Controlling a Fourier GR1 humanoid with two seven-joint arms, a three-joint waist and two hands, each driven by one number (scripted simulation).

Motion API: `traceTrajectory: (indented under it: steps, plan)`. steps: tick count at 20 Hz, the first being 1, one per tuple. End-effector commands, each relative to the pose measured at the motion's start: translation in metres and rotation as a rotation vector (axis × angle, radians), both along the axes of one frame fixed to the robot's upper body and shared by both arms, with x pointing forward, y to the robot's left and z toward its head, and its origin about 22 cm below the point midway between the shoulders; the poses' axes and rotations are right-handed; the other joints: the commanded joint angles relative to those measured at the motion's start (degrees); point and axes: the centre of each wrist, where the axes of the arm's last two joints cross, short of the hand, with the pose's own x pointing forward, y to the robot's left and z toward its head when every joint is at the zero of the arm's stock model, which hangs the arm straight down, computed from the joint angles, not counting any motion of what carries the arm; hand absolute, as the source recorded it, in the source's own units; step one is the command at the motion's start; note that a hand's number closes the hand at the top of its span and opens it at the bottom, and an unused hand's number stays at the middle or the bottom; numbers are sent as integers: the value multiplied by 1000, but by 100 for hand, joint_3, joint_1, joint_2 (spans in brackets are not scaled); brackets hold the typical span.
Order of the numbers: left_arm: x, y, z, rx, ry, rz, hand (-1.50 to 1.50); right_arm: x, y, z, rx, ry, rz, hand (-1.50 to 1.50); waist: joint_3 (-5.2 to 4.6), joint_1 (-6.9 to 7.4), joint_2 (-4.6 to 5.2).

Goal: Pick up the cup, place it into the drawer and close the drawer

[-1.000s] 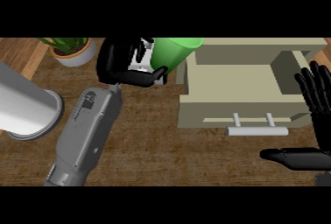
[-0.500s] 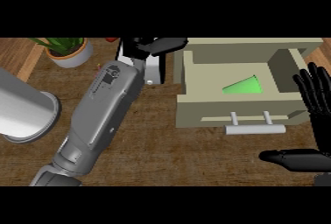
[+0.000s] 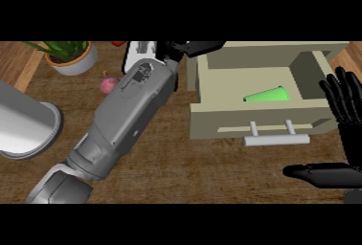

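Bright green cup [image 3: 268,94] lying on its side inside the open beige drawer [image 3: 240,119], left hand [image 3: 191,48] beside the drawer's far-left corner, fingers loosely extended, holding nothing, right hand [image 3: 351,134] resting spread at the right edge, fingers up

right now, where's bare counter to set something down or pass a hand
Widest bare wood: below the drawer handle, between the left forearm and the right hand. A narrow strip runs between the grey canister and that forearm. Crowded: upper left, plant pot and small pink object.
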Motion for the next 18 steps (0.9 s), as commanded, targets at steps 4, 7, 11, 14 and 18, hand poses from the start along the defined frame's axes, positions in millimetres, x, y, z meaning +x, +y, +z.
traceTrajectory:
  steps: [4,7,11,14,18]
  plan:
    - [-1,-15,-11,40,46,-14,150,6,-4,-6,2,-12,39,-150,3,-103,25]
    - [-5,-16,-30,114,52,38,150,11,4,6,-9,12,24,-150,3,-186,37]
    - [-6,-16,-44,222,78,47,150,17,2,14,6,-29,28,-150,4,-214,55]
    - [-8,-22,-41,255,100,27,-150,11,3,5,-11,-12,35,-150,4,-177,43]
    - [-7,-21,-47,337,125,33,-150,2,-7,7,-19,1,28,-150,4,-220,51]
